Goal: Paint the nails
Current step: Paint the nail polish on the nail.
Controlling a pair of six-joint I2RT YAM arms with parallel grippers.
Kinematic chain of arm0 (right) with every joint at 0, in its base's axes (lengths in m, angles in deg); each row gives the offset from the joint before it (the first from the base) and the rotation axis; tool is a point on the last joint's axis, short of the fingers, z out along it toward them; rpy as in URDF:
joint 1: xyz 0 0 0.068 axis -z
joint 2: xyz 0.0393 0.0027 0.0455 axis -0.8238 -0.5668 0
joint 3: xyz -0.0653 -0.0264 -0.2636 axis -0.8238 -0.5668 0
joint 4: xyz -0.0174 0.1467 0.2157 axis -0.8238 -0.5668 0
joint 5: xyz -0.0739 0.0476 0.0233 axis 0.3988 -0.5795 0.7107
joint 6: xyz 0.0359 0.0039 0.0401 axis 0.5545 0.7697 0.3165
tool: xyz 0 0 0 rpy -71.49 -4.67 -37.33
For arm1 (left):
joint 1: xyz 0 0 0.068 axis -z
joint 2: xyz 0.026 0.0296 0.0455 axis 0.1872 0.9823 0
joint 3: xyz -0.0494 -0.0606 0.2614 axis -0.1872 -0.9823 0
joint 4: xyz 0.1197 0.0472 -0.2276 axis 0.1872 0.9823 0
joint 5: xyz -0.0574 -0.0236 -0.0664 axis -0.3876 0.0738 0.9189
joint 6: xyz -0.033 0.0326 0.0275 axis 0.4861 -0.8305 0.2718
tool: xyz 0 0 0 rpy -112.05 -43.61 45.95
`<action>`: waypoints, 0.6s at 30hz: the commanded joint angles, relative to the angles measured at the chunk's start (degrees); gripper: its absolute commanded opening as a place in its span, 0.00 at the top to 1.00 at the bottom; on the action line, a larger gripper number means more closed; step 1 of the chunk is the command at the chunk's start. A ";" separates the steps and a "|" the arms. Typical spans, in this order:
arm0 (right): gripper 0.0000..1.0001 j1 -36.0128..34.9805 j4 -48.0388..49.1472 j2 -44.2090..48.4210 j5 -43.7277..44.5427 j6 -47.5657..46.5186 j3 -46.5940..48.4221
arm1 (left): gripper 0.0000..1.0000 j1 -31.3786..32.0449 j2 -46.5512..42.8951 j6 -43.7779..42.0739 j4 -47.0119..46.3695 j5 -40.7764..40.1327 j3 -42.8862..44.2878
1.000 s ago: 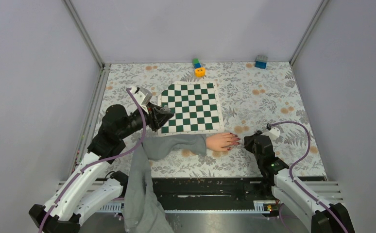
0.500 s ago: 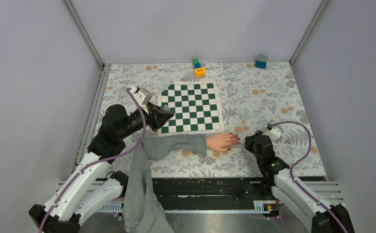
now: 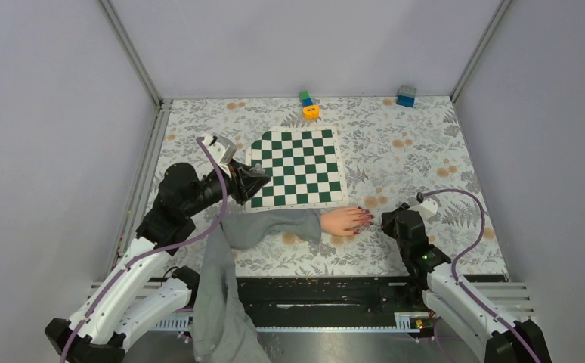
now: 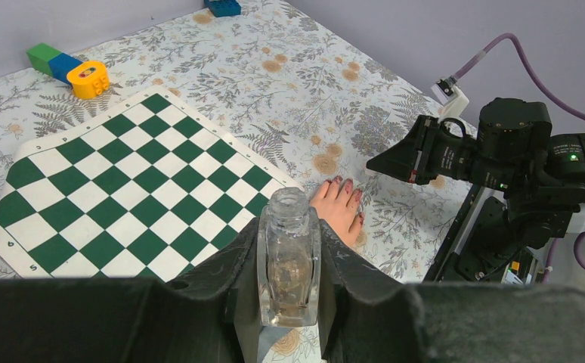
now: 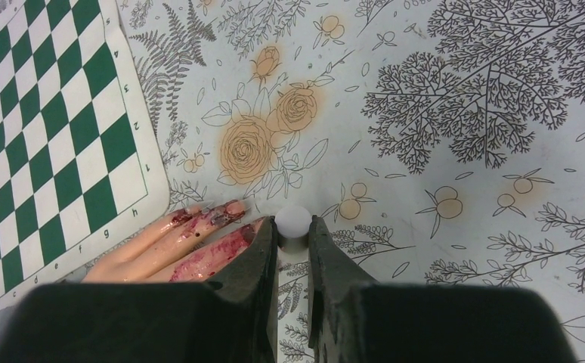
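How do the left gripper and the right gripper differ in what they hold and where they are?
The left gripper is shut on a clear glass bottle with no cap; the right gripper is shut on a small white round-tipped piece. The left gripper is at the chessboard's left edge, away from the hand; the right gripper is at the hand's fingertips. Both are black and two-fingered.

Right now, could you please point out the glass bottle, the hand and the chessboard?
glass bottle [image 4: 289, 272]: left wrist view, its clear body.
hand [image 5: 176, 253]: right wrist view, its smeared fingers.
chessboard [image 3: 298, 168]: top external view, its centre.
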 commanded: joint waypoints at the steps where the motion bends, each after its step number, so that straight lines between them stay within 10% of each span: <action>1: 1.00 0.35 -0.16 0.72 3.49 1.13 1.88 | 1.00 -0.20 -0.70 0.55 -3.03 0.75 1.26; 18: 1.00 0.35 -0.68 7.08 3.98 1.04 -0.12 | 1.00 -0.19 -0.96 0.42 -2.90 0.39 1.28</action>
